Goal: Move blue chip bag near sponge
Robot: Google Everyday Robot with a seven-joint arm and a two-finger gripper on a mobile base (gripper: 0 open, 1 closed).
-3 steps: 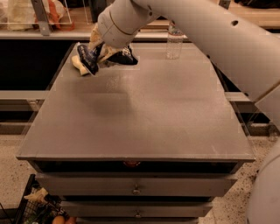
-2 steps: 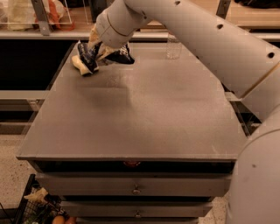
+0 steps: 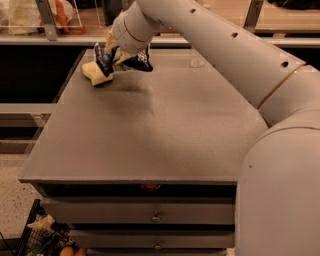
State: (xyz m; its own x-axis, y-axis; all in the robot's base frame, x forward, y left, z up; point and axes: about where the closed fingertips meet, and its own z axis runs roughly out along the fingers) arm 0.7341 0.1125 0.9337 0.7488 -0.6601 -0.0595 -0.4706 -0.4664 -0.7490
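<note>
The blue chip bag (image 3: pixel 137 61) is dark navy and crumpled, and hangs just above the far left part of the grey table (image 3: pixel 150 130). My gripper (image 3: pixel 113 54) is opening at the bag's left part and comes in from the upper right. The sponge (image 3: pixel 96 73), a pale yellow foam block, lies on the table right below and left of the gripper, touching or almost touching the bag's dark end. The bag's shadow falls on the table under it.
A clear plastic water bottle (image 3: pixel 196 59) stands at the table's far edge, partly behind my arm. My arm (image 3: pixel 235 55) fills the right side. A shelf with bags (image 3: pixel 30 15) runs behind the table. Drawers (image 3: pixel 150 215) sit below its front edge.
The bag and gripper stay almost in the same place by the sponge. My arm's near segments have swung further into view on the right and now cover more of the table's right side.
</note>
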